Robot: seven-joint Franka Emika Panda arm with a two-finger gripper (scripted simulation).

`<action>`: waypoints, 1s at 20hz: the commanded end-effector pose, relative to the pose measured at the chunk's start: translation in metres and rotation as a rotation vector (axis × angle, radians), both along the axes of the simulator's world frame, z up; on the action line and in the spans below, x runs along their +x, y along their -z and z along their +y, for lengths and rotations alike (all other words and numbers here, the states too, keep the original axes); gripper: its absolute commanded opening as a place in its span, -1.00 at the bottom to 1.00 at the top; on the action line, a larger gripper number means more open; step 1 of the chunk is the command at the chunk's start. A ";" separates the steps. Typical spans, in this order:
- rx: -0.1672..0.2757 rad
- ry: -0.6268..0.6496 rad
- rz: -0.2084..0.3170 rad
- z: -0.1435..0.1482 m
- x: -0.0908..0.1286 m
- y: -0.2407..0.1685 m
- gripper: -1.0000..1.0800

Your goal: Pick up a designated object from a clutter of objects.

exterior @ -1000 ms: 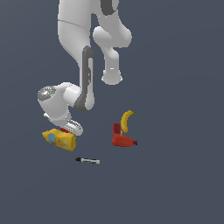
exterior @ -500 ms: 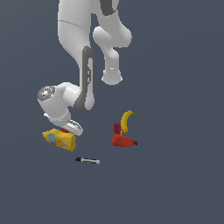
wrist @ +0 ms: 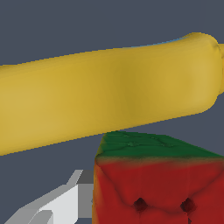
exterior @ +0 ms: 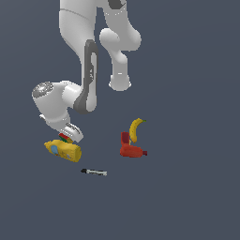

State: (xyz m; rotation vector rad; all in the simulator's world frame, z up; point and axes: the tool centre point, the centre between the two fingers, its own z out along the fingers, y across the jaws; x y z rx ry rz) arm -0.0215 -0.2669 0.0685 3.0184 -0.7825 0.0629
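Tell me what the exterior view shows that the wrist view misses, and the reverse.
Only the exterior view shows the banana, the red tool, the marker and the arm over the clutter. Only the wrist view shows the cube's red and green faces up close, with one claw finger beside it. Both show the mustard bottle lying next to the cube.

A flat, matte, dark slate-blue surface (exterior: 187,197) fills the whole exterior view from edge to edge, with no seam, horizon, wall, window or furniture showing. Its tone is even throughout; the light is soft and diffuse, and no clear cast shadows can be made out on it. In the wrist view the same plain slate-blue ground (wrist: 65,26) shows as a uniform field without texture or markings.
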 end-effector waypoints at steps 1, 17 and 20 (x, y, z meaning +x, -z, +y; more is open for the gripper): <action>0.000 -0.002 -0.003 0.012 0.001 -0.009 -1.00; 0.006 -0.016 0.008 0.160 -0.001 -0.101 -1.00; 0.007 -0.019 0.011 0.193 -0.002 -0.122 -1.00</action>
